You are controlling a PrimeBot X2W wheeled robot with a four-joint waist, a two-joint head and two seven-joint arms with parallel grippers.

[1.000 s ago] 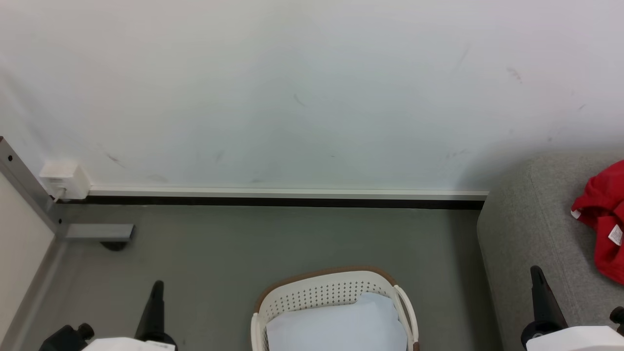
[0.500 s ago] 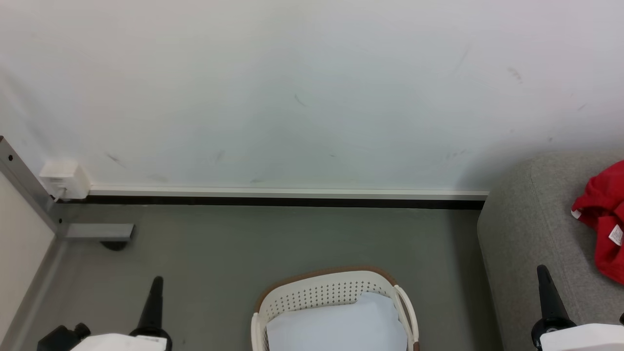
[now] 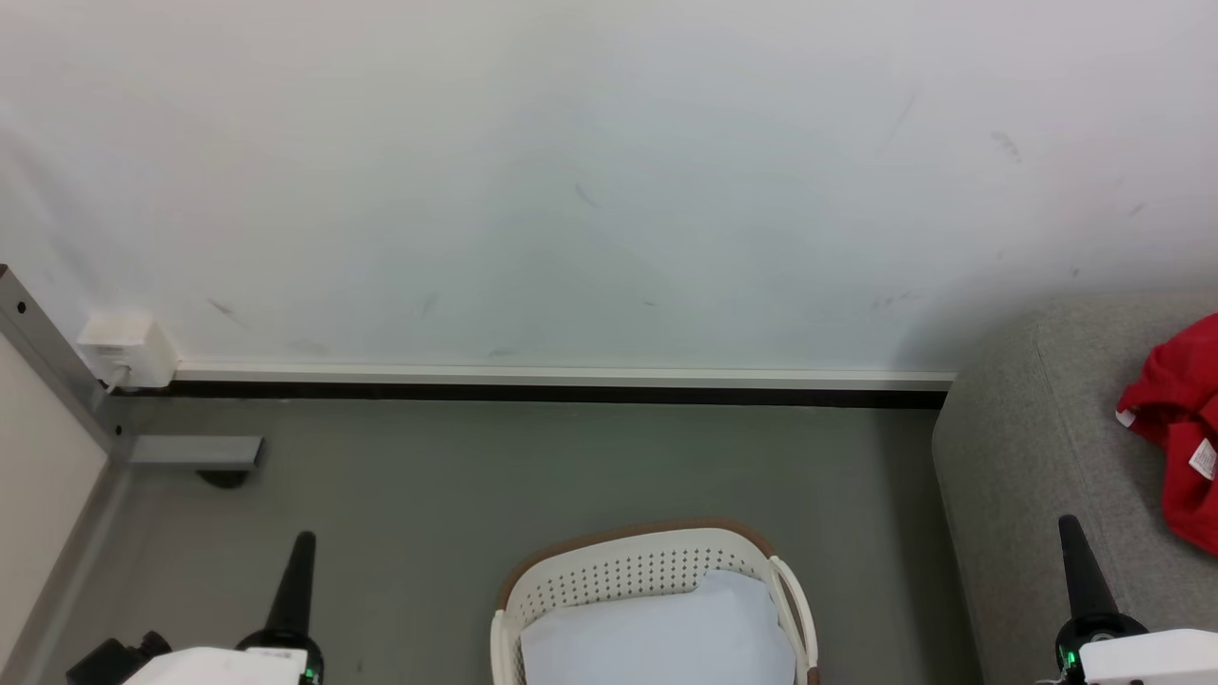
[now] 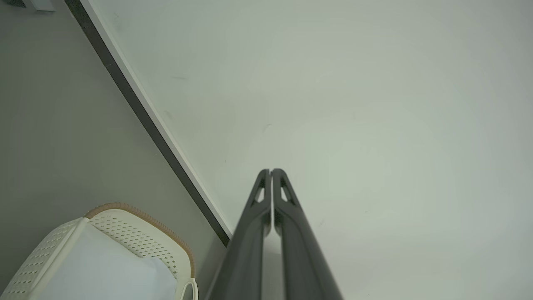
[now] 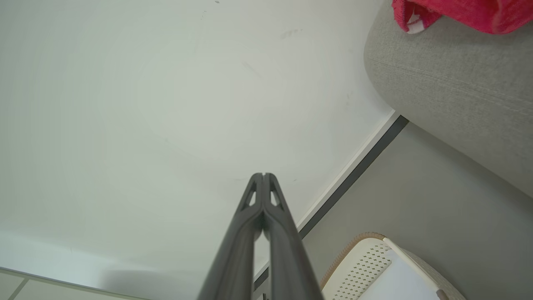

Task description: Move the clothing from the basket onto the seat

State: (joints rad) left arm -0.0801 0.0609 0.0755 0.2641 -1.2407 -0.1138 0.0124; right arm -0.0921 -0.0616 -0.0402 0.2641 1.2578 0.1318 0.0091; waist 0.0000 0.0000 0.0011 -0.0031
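**Q:** How do the jaws stand?

**A:** Left gripper: its two dark fingers are pressed together at the tips and hold nothing. They point toward the white wall. Right gripper: closed in the same way and empty (each hangs in the air, touching nothing).

**Q:** Which container lies nearest them, and what is in it?

**A:** The laundry basket stands on the grey floor between the two grippers. It is oval, white and perforated, with a brown rim and a white loop handle on its right side. A pale bluish-white fabric item fills the part of the interior that is in view; what kind of item it is cannot be told.

**Q:** Where is the clothing?

**A:** The red jersey lies crumpled on top of the light grey sofa, beyond the right gripper and well apart from the basket. A small white tag faces up.

**Q:** What else surrounds the work?

**A:** A strip of floor separates the basket from the sofa's rounded end. A white baseboard with a dark band beneath runs along the foot of the wall. At far left a white wall box sits beside a grey metal post and its foot bracket.
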